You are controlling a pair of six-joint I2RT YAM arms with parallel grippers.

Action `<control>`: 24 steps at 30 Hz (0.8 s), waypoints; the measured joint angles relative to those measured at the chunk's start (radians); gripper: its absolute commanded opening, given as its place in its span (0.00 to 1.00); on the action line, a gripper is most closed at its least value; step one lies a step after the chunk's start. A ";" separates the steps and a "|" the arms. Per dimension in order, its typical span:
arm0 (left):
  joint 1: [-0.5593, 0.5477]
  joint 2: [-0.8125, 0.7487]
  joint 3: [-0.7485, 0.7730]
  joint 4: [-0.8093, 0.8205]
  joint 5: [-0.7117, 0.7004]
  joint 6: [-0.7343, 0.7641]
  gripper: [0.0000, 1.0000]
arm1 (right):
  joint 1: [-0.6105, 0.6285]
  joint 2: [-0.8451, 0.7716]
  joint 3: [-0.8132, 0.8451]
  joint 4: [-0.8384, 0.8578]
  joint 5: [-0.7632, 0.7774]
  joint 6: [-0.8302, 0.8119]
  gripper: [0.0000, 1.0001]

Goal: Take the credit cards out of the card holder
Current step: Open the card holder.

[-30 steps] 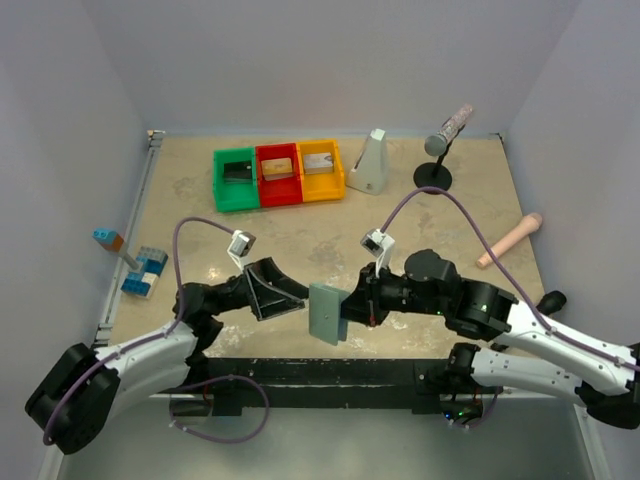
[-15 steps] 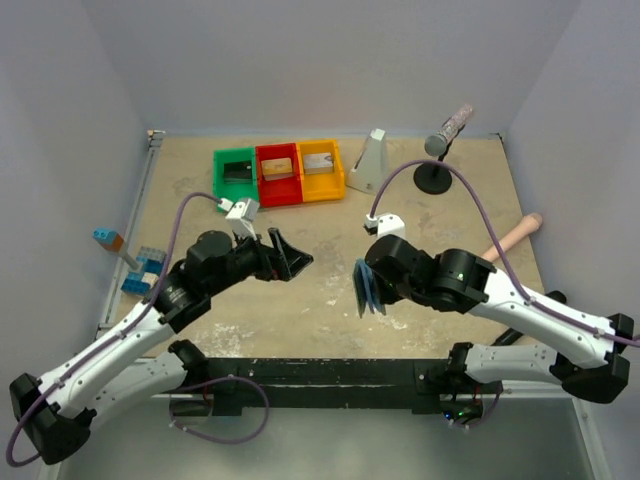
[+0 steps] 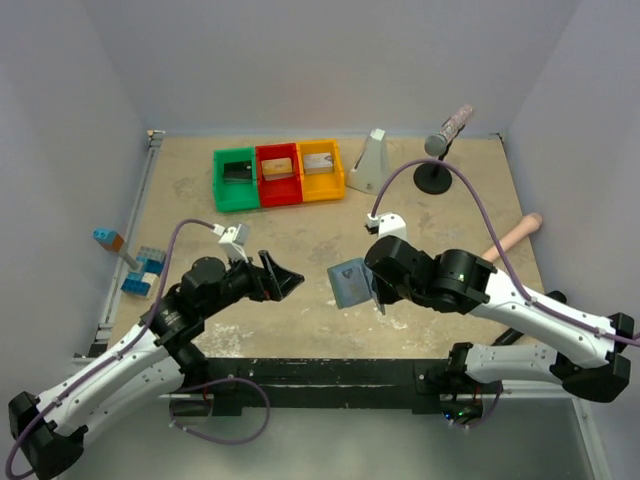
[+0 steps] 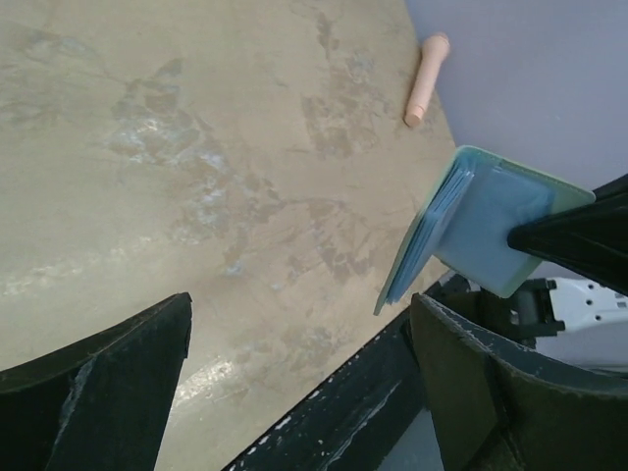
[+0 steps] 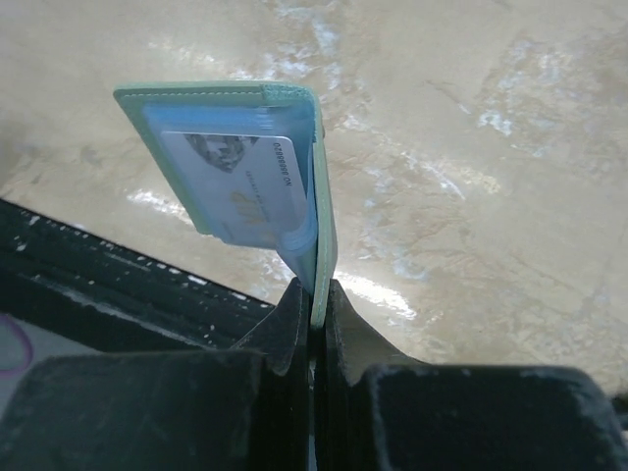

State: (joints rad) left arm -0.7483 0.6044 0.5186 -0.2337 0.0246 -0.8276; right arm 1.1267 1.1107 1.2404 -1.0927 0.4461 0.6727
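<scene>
The right fingers (image 5: 297, 319) were pinched tight on one edge of the card holder (image 5: 221, 96), which stuck out from between their tips, held off the surface (image 5: 471, 147) and partly open. A silver-grey card (image 5: 240, 186) sat tucked in its pale blue inner pocket, just beyond the fingertips. The left fingers (image 4: 481, 392) were spread wide and gripped nothing. The holder lay ahead of them, near but not touching.

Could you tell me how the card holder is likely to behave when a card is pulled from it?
The card holder probably flexes: the right gripper pinches only one cover edge, and its blue pockets fan open. It looks light, hanging unsupported. The silver-grey card seems stiff and may slide out.
</scene>
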 measured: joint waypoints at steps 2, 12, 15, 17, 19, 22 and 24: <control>0.000 0.018 -0.032 0.071 0.053 -0.005 0.95 | 0.000 -0.018 -0.010 0.018 -0.036 -0.001 0.00; -0.005 0.058 -0.093 0.307 0.204 -0.043 0.96 | 0.000 -0.044 -0.022 0.093 -0.154 0.009 0.00; -0.019 0.082 -0.093 0.352 0.229 -0.044 0.96 | 0.000 -0.041 -0.022 0.100 -0.170 0.015 0.00; -0.031 0.097 -0.093 0.370 0.241 -0.044 0.96 | 0.000 -0.035 -0.022 0.106 -0.180 0.019 0.00; -0.041 0.108 -0.093 0.387 0.247 -0.044 0.94 | 0.000 -0.029 -0.022 0.114 -0.188 0.023 0.00; -0.058 0.127 -0.093 0.406 0.253 -0.044 0.91 | 0.000 -0.021 -0.022 0.123 -0.206 0.027 0.00; -0.065 0.134 -0.098 0.420 0.253 -0.044 0.86 | 0.000 -0.019 -0.022 0.127 -0.214 0.028 0.00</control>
State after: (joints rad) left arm -0.8131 0.7380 0.4210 0.1864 0.2779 -0.8715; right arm 1.1267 1.0920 1.2186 -0.9661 0.2321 0.7010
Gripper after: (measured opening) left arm 0.919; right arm 0.038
